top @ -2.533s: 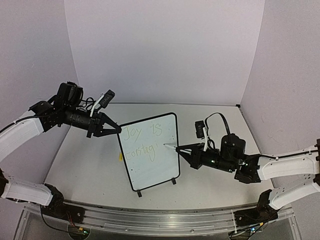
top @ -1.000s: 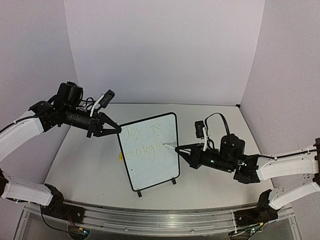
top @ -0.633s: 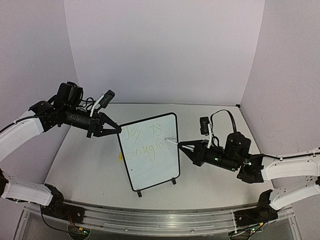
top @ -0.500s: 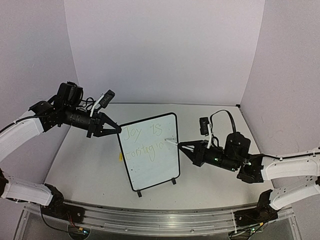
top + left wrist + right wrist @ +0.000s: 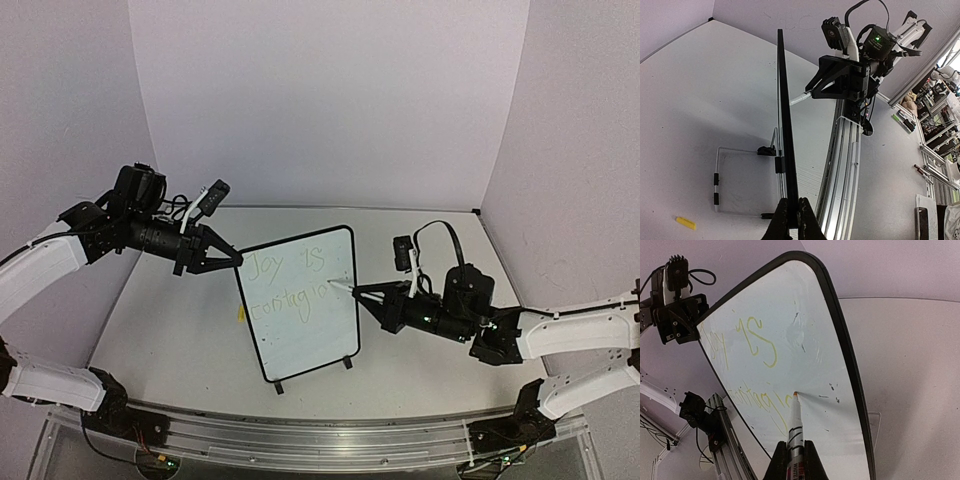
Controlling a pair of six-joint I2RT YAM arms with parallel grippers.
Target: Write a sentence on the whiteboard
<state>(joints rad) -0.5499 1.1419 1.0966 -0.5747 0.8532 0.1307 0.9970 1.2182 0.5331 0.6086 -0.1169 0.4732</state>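
Two grasps: your left end effector [image 5: 232, 258] clamps the whiteboard [image 5: 312, 325] steady; right end effector [image 5: 795, 452] holds the marker [image 5: 796, 424] tip at the sentence [image 5: 288, 300].

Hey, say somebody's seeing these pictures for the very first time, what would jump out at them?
The upright whiteboard in the middle of the table draws the eye, with yellow-green handwriting starting "Joy is" across it. The right gripper holds a marker with its tip on the board at the end of the second line, while the left gripper clamps the board's left edge.
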